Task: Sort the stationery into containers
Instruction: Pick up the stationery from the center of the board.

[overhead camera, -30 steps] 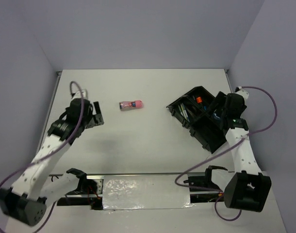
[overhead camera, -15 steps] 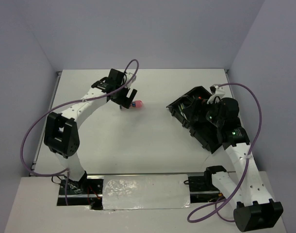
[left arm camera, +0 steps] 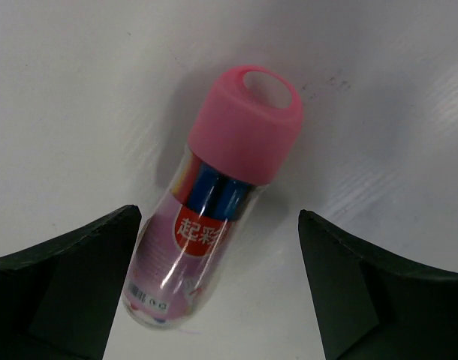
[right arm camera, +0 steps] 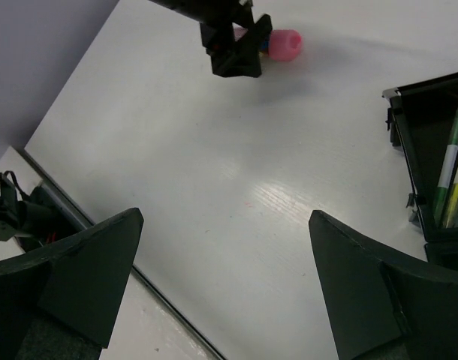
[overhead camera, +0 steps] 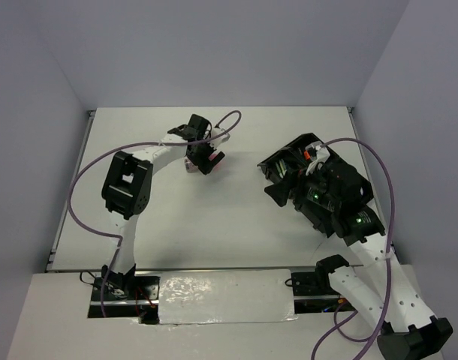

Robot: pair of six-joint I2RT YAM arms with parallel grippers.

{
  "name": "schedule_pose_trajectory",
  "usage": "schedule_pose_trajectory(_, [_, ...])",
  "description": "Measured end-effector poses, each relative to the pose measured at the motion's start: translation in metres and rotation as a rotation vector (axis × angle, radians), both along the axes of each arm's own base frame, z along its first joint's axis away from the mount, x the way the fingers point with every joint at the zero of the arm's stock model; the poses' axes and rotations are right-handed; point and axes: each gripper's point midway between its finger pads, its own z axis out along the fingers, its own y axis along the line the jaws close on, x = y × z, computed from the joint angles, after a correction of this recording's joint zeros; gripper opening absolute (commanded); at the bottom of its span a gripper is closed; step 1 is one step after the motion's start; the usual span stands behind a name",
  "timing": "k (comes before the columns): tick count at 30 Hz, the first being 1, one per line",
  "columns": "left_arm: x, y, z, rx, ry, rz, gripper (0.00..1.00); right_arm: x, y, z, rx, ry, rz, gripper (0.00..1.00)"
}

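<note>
The left arm's gripper (overhead camera: 206, 158) hovers above a pink tube (left arm camera: 205, 201) lying flat on the white tabletop (overhead camera: 214, 221), left of centre toward the far side. It is well apart from the black organiser tray (right arm camera: 398, 127) on the right.

In the left wrist view the tube's long axis runs on a diagonal from lower left to upper right. Its pink cap (left arm camera: 245, 124) points up and toward the camera, and the clear body with its red label lies farther from the lens. From overhead, the axis runs roughly left to right across the tabletop, with the cap end showing on the side facing the tray.

The left fingers (left arm camera: 71, 281) are spread wide on either side of the tube. White tabletop shows between each finger and the tube's sides, and they hold nothing.

On the right, the other arm reaches over the tray. Its gripper (right arm camera: 225, 221) is off the tray's left edge, above bare tabletop. Those fingers (right arm camera: 86, 277) are also fully parted and hold nothing.

Green and yellow pens (right arm camera: 448, 161) lie lengthwise in one tray compartment. An orange marker end (overhead camera: 317, 153) shows in another, toward the far side.
</note>
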Motion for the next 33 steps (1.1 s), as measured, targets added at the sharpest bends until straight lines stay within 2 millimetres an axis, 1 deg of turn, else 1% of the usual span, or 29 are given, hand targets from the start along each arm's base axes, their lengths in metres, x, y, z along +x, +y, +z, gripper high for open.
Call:
schedule_pose_trajectory(3, [0.005,0.001,-0.016,0.031,0.021,-0.001,0.89,-0.006,0.003,0.005,0.005,-0.019,0.015,1.0])
schedule_pose_trajectory(4, [0.007,0.001,-0.02,0.037,0.029,-0.003,0.8,-0.006,0.003,0.006,0.006,-0.026,0.014,1.0])
schedule_pose_trajectory(6, [0.009,-0.001,-0.022,0.029,0.037,0.003,0.66,-0.006,0.001,0.008,0.005,-0.036,0.002,1.0])
schedule_pose_trajectory(7, [0.007,-0.002,-0.023,0.023,0.045,0.007,0.24,-0.007,0.0,0.009,0.006,-0.041,-0.004,1.0])
schedule_pose_trajectory(8, [0.006,-0.004,-0.024,0.011,0.056,0.01,0.04,-0.007,-0.001,0.01,0.007,-0.044,-0.01,1.0])
schedule_pose_trajectory(9, [0.005,-0.005,-0.024,0.006,0.059,0.011,0.0,-0.007,-0.002,0.012,0.01,-0.047,-0.019,1.0])
schedule_pose_trajectory(13, [0.001,-0.01,-0.023,-0.015,0.074,0.049,0.0,-0.009,-0.005,0.016,0.041,-0.059,-0.048,1.0])
schedule_pose_trajectory(15, [-0.006,-0.015,-0.02,-0.047,0.103,0.078,0.0,-0.01,-0.006,0.013,0.062,-0.05,-0.065,1.0])
schedule_pose_trajectory(17, [-0.018,-0.023,-0.01,-0.107,0.13,0.099,0.0,-0.011,-0.005,0.01,0.098,-0.036,-0.08,1.0])
schedule_pose_trajectory(18, [-0.028,-0.031,0.0,-0.169,0.139,0.111,0.0,-0.01,-0.005,0.007,0.124,-0.023,-0.093,1.0])
schedule_pose_trajectory(20, [-0.051,-0.047,0.033,-0.314,0.12,0.121,0.0,-0.008,-0.004,0.0,0.174,0.003,-0.128,1.0])
schedule_pose_trajectory(21, [-0.067,-0.056,0.054,-0.404,0.102,0.12,0.0,-0.007,-0.006,-0.004,0.21,0.02,-0.155,1.0])
schedule_pose_trajectory(22, [-0.082,-0.067,0.081,-0.499,0.066,0.106,0.0,-0.007,-0.006,-0.008,0.237,0.03,-0.173,1.0])
schedule_pose_trajectory(24, [-0.126,-0.093,0.143,-0.734,-0.009,0.031,0.0,-0.008,-0.004,-0.013,0.306,0.044,-0.19,1.0])
schedule_pose_trajectory(26, [-0.168,-0.121,0.201,-0.951,-0.066,-0.093,0.0,-0.011,0.003,-0.008,0.372,0.043,-0.167,0.98])
schedule_pose_trajectory(27, [-0.186,-0.132,0.221,-1.031,-0.07,-0.152,0.0,-0.013,0.007,-0.002,0.397,0.034,-0.149,0.97])
schedule_pose_trajectory(28, [-0.203,-0.143,0.238,-1.106,-0.067,-0.208,0.0,-0.015,0.014,0.008,0.424,0.014,-0.118,0.96])
schedule_pose_trajectory(29, [-0.217,-0.152,0.249,-1.17,-0.051,-0.256,0.0,-0.017,0.02,0.015,0.439,-0.003,-0.087,0.95])
schedule_pose_trajectory(31, [-0.232,-0.164,0.254,-1.242,0.002,-0.292,0.0,-0.024,0.033,0.027,0.461,-0.031,-0.027,0.94])
schedule_pose_trajectory(33, [-0.239,-0.171,0.254,-1.282,0.049,-0.309,0.0,-0.024,0.037,0.027,0.452,-0.039,-0.026,0.93])
